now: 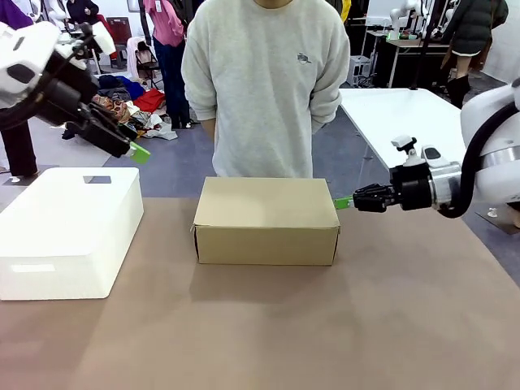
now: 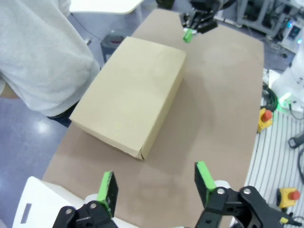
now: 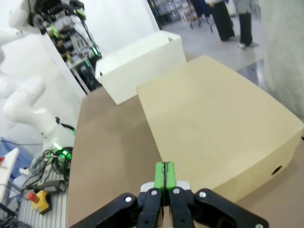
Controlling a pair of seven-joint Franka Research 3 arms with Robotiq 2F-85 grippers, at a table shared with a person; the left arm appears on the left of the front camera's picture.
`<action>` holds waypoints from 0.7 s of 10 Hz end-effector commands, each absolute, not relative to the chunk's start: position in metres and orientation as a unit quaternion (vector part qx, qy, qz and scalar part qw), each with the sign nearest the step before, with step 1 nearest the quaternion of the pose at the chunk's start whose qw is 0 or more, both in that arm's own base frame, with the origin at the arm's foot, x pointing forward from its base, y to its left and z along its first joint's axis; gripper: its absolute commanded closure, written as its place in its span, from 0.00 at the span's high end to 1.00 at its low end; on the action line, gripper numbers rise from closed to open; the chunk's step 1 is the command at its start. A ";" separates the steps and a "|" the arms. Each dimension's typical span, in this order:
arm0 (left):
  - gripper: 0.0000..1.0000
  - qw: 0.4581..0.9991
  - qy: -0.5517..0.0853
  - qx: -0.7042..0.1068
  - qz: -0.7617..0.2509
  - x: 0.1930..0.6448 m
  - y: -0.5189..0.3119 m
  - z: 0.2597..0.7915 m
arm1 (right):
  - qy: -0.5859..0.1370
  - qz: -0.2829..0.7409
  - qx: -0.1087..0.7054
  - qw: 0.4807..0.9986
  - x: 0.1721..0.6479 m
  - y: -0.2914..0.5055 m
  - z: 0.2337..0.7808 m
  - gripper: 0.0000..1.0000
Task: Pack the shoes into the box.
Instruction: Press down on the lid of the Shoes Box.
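At the middle of the brown table (image 1: 406, 325), seen from the front, sits the box (image 1: 266, 219), lid down flat, with the person (image 1: 264, 81) standing just behind it. No shoes can be seen outside it, so the packing looks finished and the lid shut. The right gripper (image 1: 344, 201) hovers just beside the box's right end, pads pressed together on nothing; the left gripper (image 1: 138, 151) hangs high, well off to the box's left, above the white box (image 1: 69, 227).

From the left wrist, the left gripper (image 2: 156, 183) shows its green pads spread apart, empty, with the box (image 2: 130, 95) below and beyond, and the right gripper (image 2: 188, 34) at the box's far end.

From the right wrist, the right gripper (image 3: 165, 175) is closed, poised above the near edge of the box (image 3: 213, 128); the white box (image 3: 137, 66) lies past it.

Next likely comes drawing both arms clear, or a light press to seat the lid. Around the table is a busy workroom, with other tables behind the person.
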State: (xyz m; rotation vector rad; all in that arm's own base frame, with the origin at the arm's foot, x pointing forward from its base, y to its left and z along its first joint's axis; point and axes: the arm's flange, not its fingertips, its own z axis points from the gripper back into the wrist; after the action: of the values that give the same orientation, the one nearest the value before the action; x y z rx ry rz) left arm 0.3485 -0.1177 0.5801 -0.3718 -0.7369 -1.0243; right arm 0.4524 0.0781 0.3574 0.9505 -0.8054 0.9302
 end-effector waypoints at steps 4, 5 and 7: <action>0.00 0.816 -0.339 -0.179 -0.433 0.376 -0.143 0.587 | -0.328 0.440 0.318 0.773 0.413 0.095 0.423 0.85; 0.00 0.820 -0.331 -0.179 -0.430 0.388 -0.149 0.583 | -0.331 0.445 0.290 0.780 0.405 0.098 0.434 1.00; 0.00 0.829 -0.320 -0.173 -0.425 0.411 -0.159 0.573 | -0.337 0.449 0.250 0.789 0.394 0.102 0.450 1.00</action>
State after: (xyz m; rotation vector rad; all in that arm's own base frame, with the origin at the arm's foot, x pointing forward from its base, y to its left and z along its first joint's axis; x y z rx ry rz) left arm 0.3973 -0.1528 0.5715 -0.3612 -0.6815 -0.9300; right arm 0.4046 0.0953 0.4462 0.5950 -0.7566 0.9905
